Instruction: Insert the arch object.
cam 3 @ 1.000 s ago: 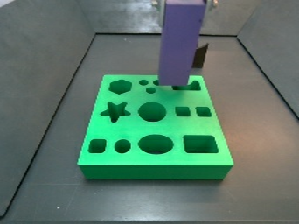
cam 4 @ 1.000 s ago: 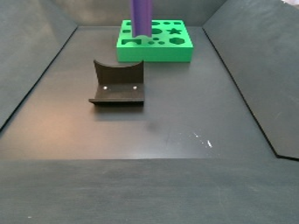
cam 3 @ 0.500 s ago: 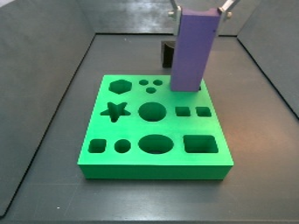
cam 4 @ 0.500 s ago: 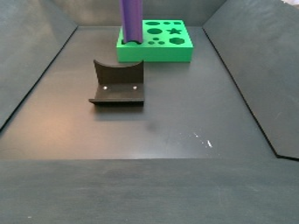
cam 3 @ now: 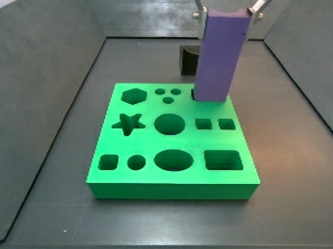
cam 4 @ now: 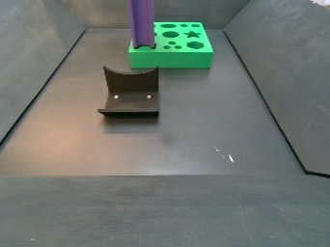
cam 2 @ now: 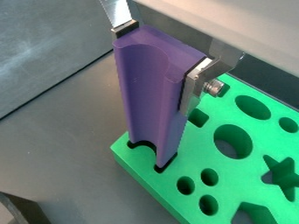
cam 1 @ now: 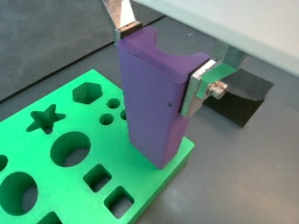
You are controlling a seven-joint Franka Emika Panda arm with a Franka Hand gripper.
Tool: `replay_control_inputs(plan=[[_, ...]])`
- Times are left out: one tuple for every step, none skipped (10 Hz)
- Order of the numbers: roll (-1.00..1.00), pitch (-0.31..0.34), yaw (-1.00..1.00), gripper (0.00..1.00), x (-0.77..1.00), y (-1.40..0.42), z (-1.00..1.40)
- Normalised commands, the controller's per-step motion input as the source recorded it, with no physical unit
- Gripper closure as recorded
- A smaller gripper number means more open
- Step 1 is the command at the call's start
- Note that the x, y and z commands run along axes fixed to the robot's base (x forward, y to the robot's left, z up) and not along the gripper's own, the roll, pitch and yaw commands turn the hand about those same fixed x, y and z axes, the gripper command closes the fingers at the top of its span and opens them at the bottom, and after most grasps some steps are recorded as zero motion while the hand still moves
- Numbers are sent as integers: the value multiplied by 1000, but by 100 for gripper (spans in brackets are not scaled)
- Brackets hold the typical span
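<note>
The arch object, a tall matte purple bar, stands nearly upright, leaning a little, over the far right corner of the green board. My gripper is shut on its upper end, which has a curved notch; one silver finger and the other press its two sides. It shows in both wrist views. Its lower end meets the board's corner; I cannot tell whether it is inside a hole. In a side view the bar runs up out of frame above the board.
The board has star, hexagon, round and square holes. The dark fixture stands on the grey floor a little away from the board, and shows behind it in a side view. Dark walls enclose the floor.
The gripper has carried the purple bar sideways along the board's far edge toward the corner nearest the fixture, and the bar now leans slightly. Little moved in the last half second.
</note>
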Motion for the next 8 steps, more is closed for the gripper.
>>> replay_control_inputs(plan=[[0,-86,0,100,-343,117,-243],[0,-27,0,100,-34,86,-231],[0,-10,0,100,226,0,-326],[0,-3,0,100,354,0,-374],[0,-10,0,100,389,0,-400],[0,-37,0,100,371,0,-443],[0,-99,0,100,297,0,-509],[0,-107,0,100,297,0,-531]])
